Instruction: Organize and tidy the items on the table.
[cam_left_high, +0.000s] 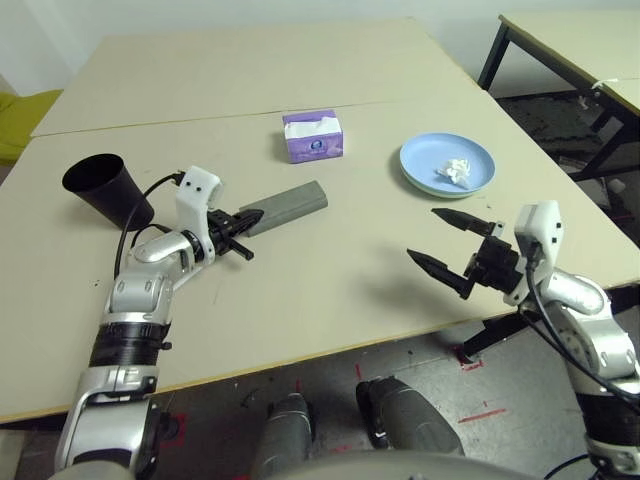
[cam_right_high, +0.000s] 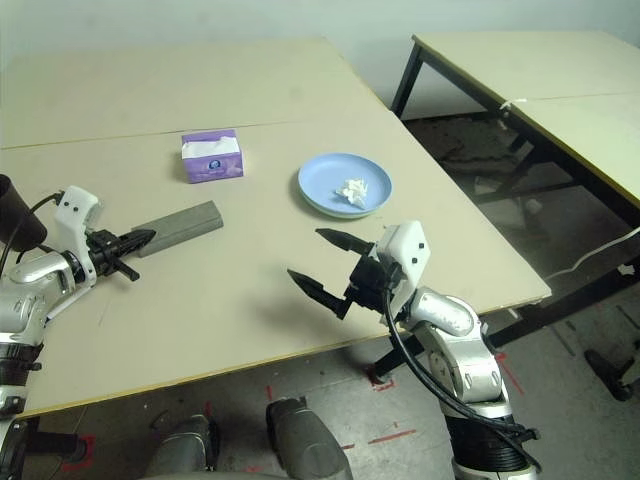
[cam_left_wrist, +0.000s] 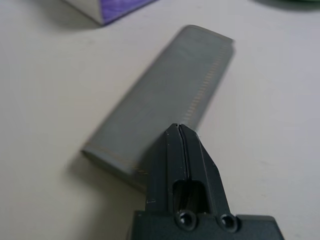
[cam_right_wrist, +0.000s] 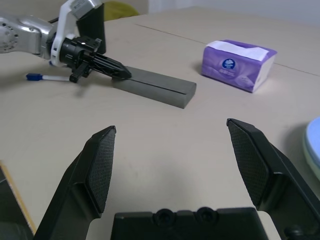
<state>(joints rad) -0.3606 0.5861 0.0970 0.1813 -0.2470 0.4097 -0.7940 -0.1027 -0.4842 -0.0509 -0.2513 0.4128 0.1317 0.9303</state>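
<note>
Glasses case (cam_left_high: 287, 208), grey, oblong: one, on the table (cam_left_high: 300, 300), between the left gripper and the purple tissue box (cam_left_high: 313, 137). Long axis slants across the tabletop, one end near and to the left, the other far and to the right, toward the side of the plates.

Left gripper (cam_left_wrist: 179, 125): fingers pressed together, nothing pinched; tips at the case's near-left end, over its edge in the left wrist view. Contact cannot be told.

Right gripper (cam_right_wrist: 171, 125): fingers spread wide, nothing between them; well apart from the case, which lies to its left and farther out.

Plates: two, round, stacked; light-blue plate (cam_left_high: 425, 152) above, light-green plate (cam_right_high: 335, 211) beneath. Contents of the blue: one crumpled white tissue (cam_left_high: 454, 172), right of centre.

Cup (cam_left_high: 105, 190), black, tapered: upright at the left, beyond the left forearm; interior dark, contents cannot be told.

Marker (cam_right_wrist: 52, 78), white, blue-capped: lying on the table near the left gripper.

Tissue box: white tissue in its top opening.
</note>
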